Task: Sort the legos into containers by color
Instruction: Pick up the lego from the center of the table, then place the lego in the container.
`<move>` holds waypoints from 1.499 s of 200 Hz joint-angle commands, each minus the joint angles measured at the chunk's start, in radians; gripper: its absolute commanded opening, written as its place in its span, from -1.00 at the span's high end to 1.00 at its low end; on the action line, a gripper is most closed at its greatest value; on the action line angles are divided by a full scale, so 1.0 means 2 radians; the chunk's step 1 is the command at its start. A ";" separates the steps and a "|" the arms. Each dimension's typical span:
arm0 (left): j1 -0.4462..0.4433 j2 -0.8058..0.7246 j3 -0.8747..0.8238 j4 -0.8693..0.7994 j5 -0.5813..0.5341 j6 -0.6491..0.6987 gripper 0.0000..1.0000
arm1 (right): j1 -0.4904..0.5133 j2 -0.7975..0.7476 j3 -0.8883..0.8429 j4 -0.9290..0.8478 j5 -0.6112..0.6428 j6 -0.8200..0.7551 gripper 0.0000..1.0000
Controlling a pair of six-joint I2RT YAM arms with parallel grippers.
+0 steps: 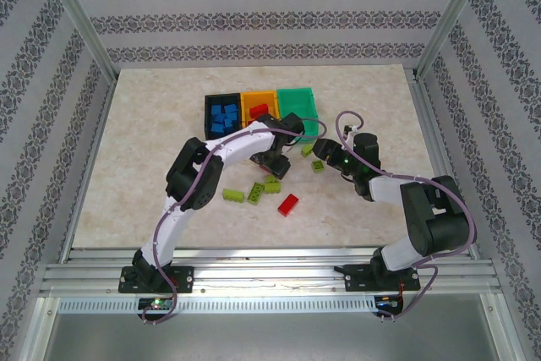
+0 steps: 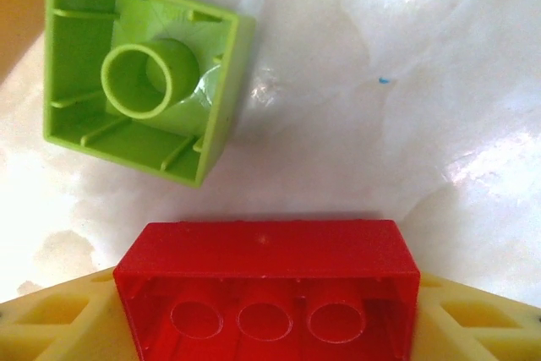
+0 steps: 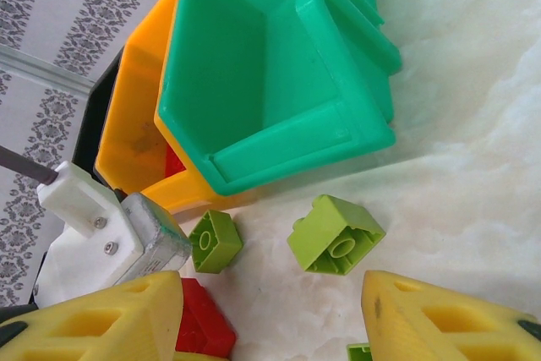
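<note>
- Patterned wallpaper (image 1: 254,23) rings the marble-look counter (image 1: 144,166).
- Three bins stand in a row at its far side: the black bin (image 1: 208,116) holds blue bricks (image 1: 225,114), the orange-yellow bin (image 1: 259,95) a red piece (image 1: 259,110), and the green bin (image 1: 296,99) is rightmost.
- Loose lime bricks (image 1: 233,195) and a loose red brick (image 1: 288,204) lie nearer.
- My left jaws are closing on a red brick (image 2: 266,251) at its ends.
- My right jaws stand spread.

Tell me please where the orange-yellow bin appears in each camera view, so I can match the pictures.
Top external: the orange-yellow bin sits upper centre, middle of three, between the black bin and the green bin.
Left wrist: blurred orange sliver in the top-left corner, probably its wall.
Right wrist: left of centre, partly covered by the green bin.
Landmark: the upturned lime brick lies just before it in both wrist views.
</note>
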 commanded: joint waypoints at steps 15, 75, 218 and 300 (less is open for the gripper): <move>-0.006 -0.045 -0.026 0.017 -0.008 -0.006 -0.29 | 0.006 0.007 0.010 0.008 -0.003 -0.008 -0.18; -0.006 -0.087 -0.053 0.050 -0.006 -0.014 -0.26 | 0.005 0.009 0.011 0.008 -0.002 -0.007 -0.17; 0.057 -0.138 0.000 0.091 0.043 -0.058 -0.23 | 0.007 0.008 0.010 0.009 -0.002 -0.006 -0.18; 0.100 0.008 0.239 -0.017 0.071 -0.038 -0.27 | 0.008 0.008 0.010 0.011 -0.004 -0.005 -0.18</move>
